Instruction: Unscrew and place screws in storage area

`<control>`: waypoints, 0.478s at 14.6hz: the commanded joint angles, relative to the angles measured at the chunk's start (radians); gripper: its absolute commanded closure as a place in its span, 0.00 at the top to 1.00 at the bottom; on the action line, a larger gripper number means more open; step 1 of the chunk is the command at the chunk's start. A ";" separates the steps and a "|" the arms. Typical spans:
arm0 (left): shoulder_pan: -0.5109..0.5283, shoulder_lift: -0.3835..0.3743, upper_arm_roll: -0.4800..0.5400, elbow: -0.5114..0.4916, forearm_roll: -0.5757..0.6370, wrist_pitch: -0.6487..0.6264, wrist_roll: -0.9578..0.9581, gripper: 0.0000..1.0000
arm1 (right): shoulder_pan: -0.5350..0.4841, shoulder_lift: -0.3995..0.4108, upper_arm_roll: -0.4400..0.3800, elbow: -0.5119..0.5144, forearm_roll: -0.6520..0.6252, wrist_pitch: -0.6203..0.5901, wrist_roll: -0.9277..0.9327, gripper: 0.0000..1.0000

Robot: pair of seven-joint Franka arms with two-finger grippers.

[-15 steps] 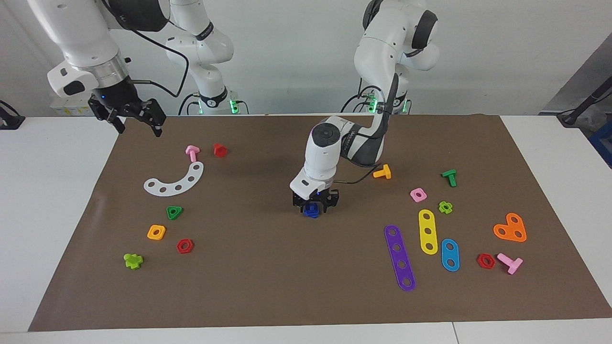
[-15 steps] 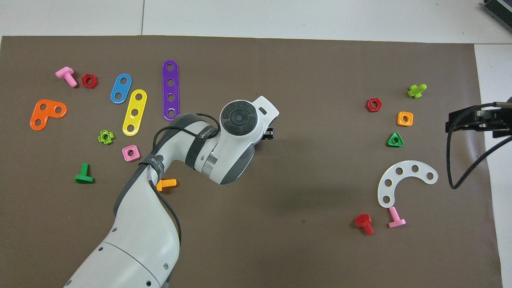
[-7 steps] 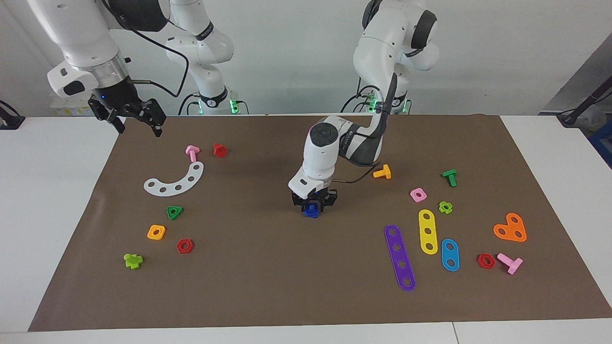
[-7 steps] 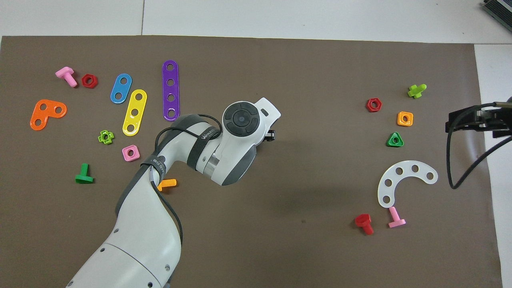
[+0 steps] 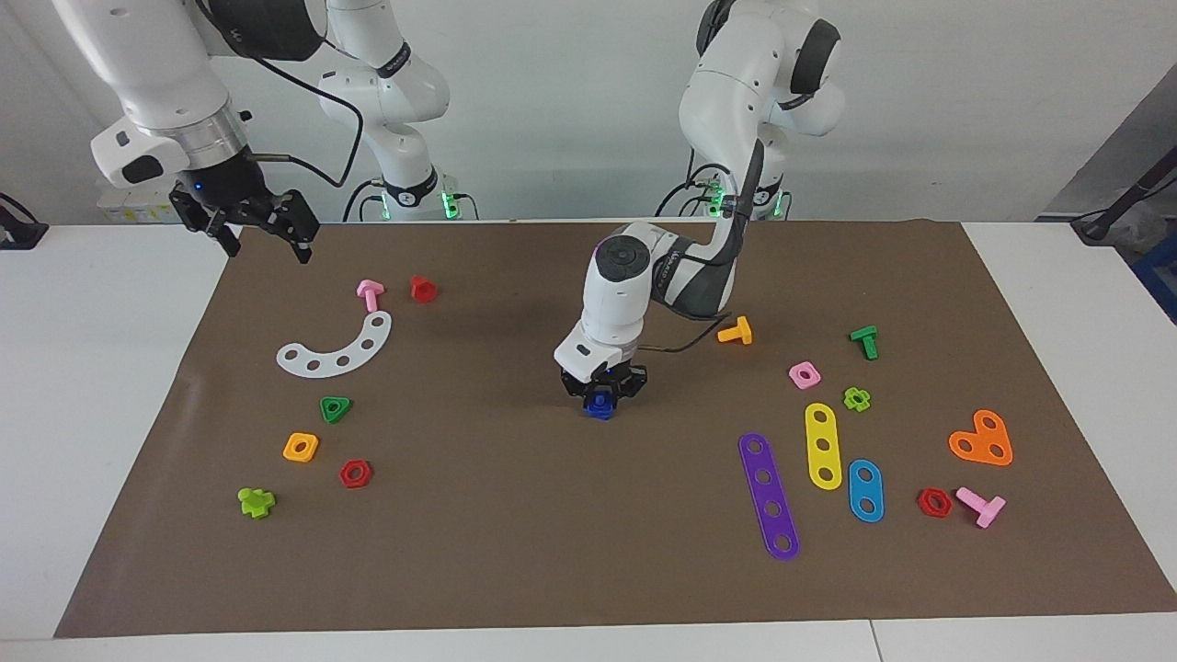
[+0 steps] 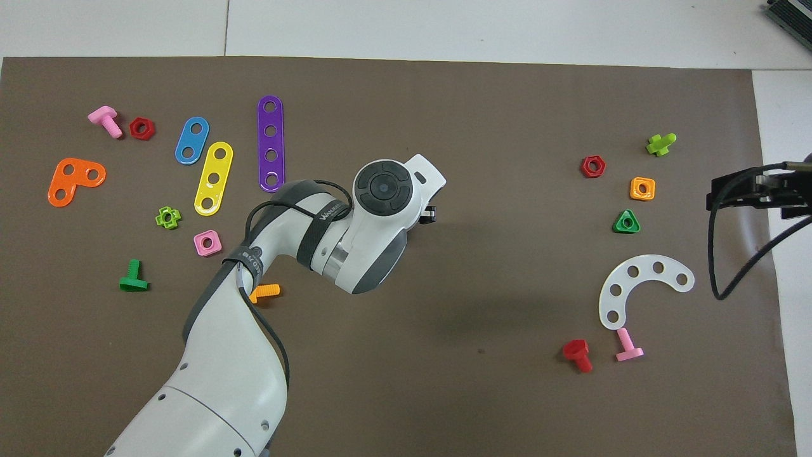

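The dark-blue screw (image 5: 599,405) stands on the brown mat near its middle. My left gripper (image 5: 600,393) points straight down and is shut on the screw's top. In the overhead view the left wrist (image 6: 384,190) hides the screw. The storage area lies toward the right arm's end: a white curved strip (image 5: 336,349) (image 6: 641,289), a green triangular nut (image 5: 336,408), an orange square nut (image 5: 301,447) and a red hexagonal nut (image 5: 355,473). My right gripper (image 5: 267,246) waits open and raised over the mat's edge beside that area, holding nothing.
Purple (image 5: 769,496), yellow (image 5: 823,445) and blue (image 5: 865,490) straight strips lie toward the left arm's end, with an orange plate (image 5: 983,439), an orange bolt (image 5: 736,332) and a green bolt (image 5: 864,340). A pink bolt (image 5: 370,294) and a red bolt (image 5: 422,289) lie by the white strip.
The left gripper's fingers have closed in on the dark-blue screw, and its wrist has shifted slightly. The right arm has not moved.
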 commanded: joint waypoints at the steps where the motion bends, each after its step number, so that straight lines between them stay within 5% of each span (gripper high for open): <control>1: -0.015 0.002 0.016 0.032 0.012 -0.052 -0.012 0.37 | -0.005 -0.017 0.006 -0.017 0.003 0.005 -0.020 1.00; 7: -0.012 0.014 0.016 0.077 0.001 -0.127 -0.012 0.35 | -0.005 -0.017 0.006 -0.017 0.003 0.005 -0.020 1.00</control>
